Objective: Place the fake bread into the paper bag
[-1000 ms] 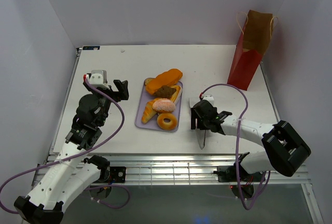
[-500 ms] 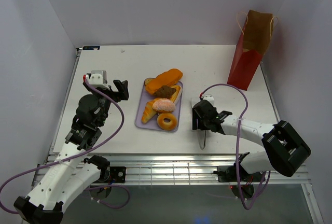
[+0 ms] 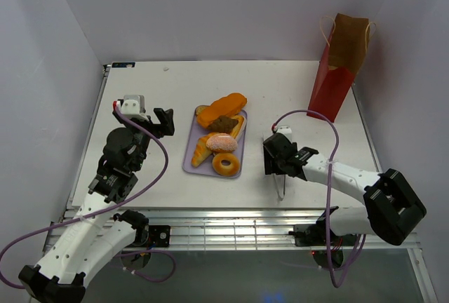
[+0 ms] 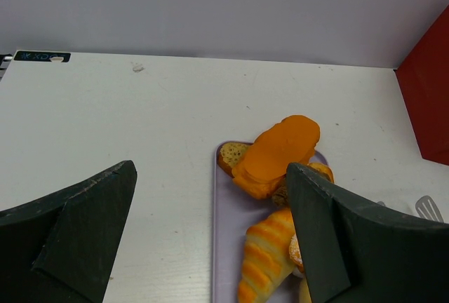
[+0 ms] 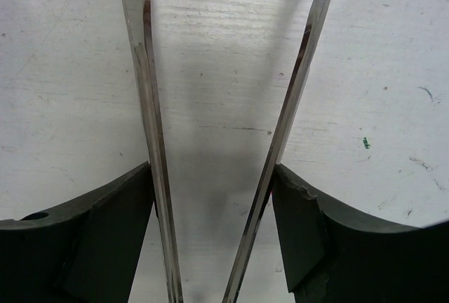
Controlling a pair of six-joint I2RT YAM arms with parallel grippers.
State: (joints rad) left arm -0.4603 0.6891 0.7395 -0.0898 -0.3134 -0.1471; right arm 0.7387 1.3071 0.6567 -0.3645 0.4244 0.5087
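Status: the fake bread [image 3: 219, 138] lies heaped on the lavender tray [image 3: 188, 167] at the centre of the desk [image 3: 140, 85]. The paper bag [image 3: 337, 71] stands upright at 2 o'clock, well apart. Your left claw [image 3: 167, 122] hangs at the tray's 9 o'clock, fingers spread and holding nothing. Your right claw [image 3: 275, 166], at 3 o'clock, is clamped on the metal tongs [image 3: 282, 187], their arms splayed.

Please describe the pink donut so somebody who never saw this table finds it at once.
On the white table, a lavender tray of pastries lies in the middle. Toward its near end, just behind the tan ring donut and right of the croissant, sits the pink-frosted donut, the only piece with pink on top.
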